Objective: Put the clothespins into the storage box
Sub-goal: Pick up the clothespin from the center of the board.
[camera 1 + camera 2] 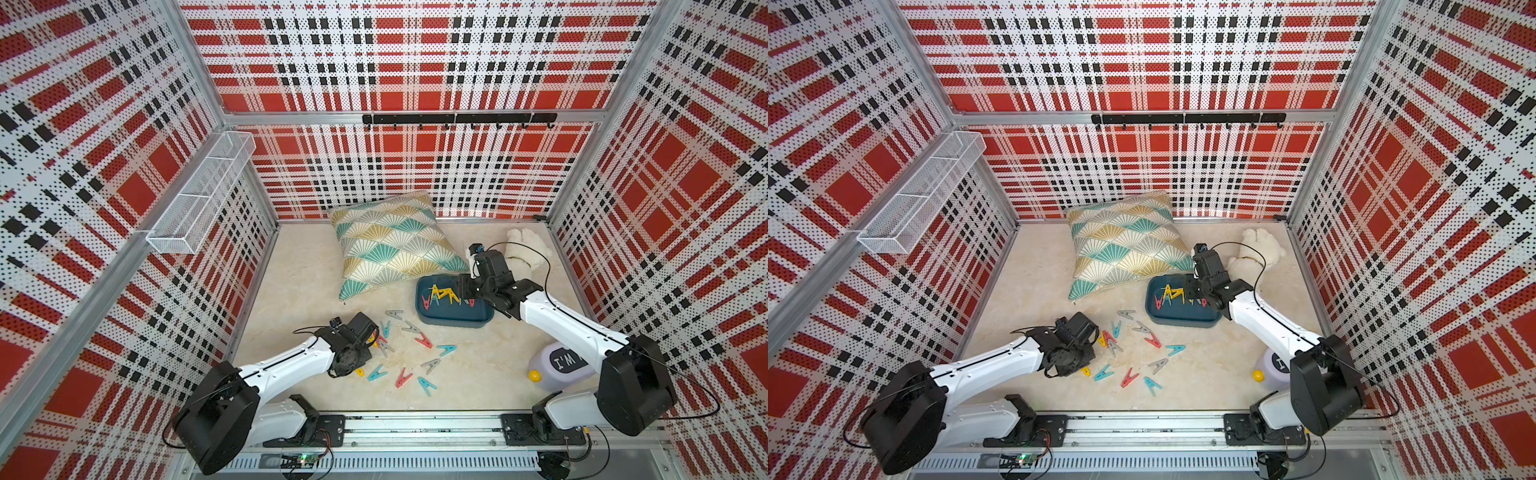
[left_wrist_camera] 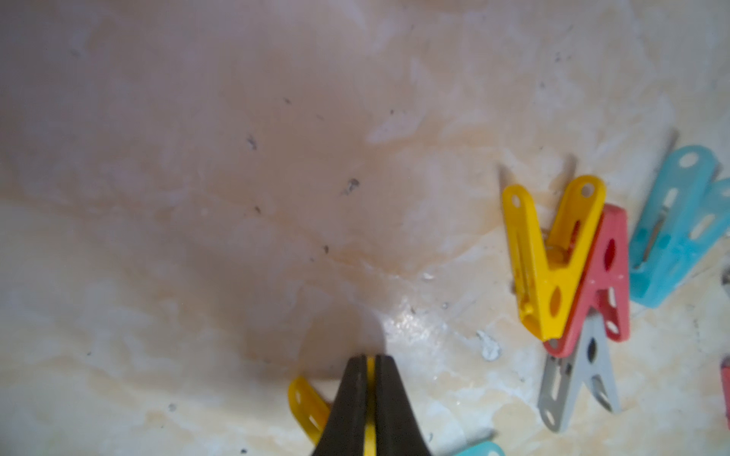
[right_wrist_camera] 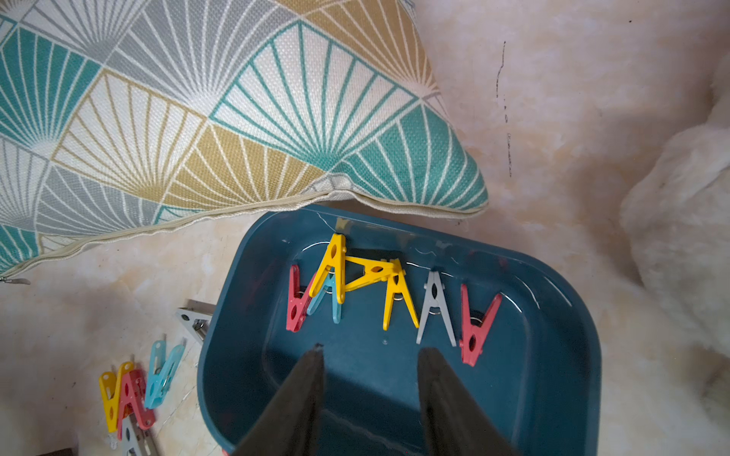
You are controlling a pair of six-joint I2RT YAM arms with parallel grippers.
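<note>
Both top views are looking steeply down from above my base rail [image 1: 415,428] toward the back wall [image 1: 415,166], covering the whole floor [image 1: 299,270]. My left wrist camera is sitting close over that floor; my right is looking down into the storage box [image 3: 553,316]. Both wrist views are sharing the stacked yellow and red clothespins [image 2: 553,284].

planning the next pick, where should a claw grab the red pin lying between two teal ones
Grip the red pin at its narrow joined end, coming straight down from above. It lies flat, apart from the teal pins beside it, and its legs splay wide. Squeezing those would likely spring it open.
</note>
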